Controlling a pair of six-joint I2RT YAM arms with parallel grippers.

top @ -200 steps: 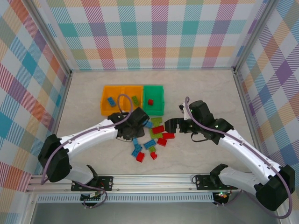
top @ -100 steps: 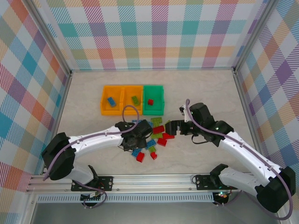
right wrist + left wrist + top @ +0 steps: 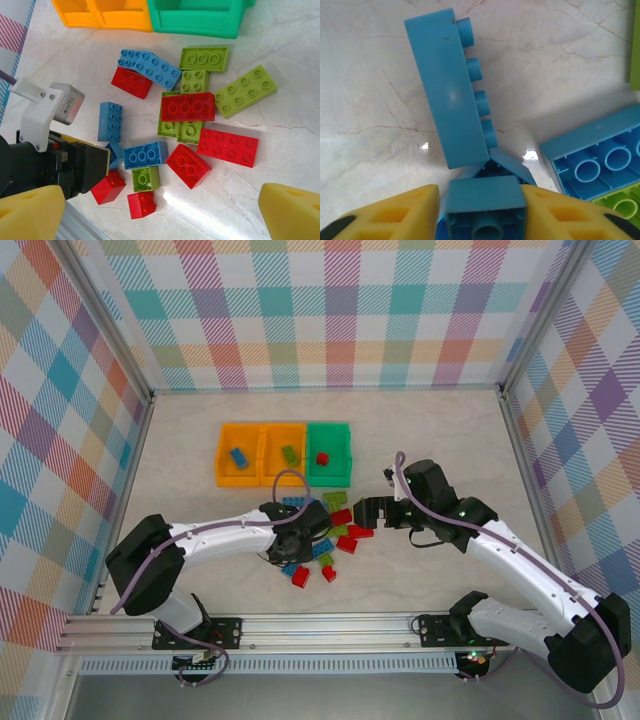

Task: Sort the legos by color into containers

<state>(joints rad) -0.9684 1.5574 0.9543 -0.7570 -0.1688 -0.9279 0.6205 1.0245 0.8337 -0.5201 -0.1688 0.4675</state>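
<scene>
Left wrist view: the left pincer [image 3: 481, 216], back from the containers [image 3: 262, 466] at the lego pile [image 3: 338, 530], clamps a small blue lego [image 3: 485, 197]; the right pincer [image 3: 160, 207] gapes wide, empty

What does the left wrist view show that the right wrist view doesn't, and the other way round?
Left wrist: a close-up of the left gripper closed on a small blue brick, its hollow underside facing the camera. Right wrist: the spread of red, lime and blue legos, the orange bins and green bin beyond them, and the right gripper wide open. Shared: the upturned blue brick on the marble tabletop.
</scene>
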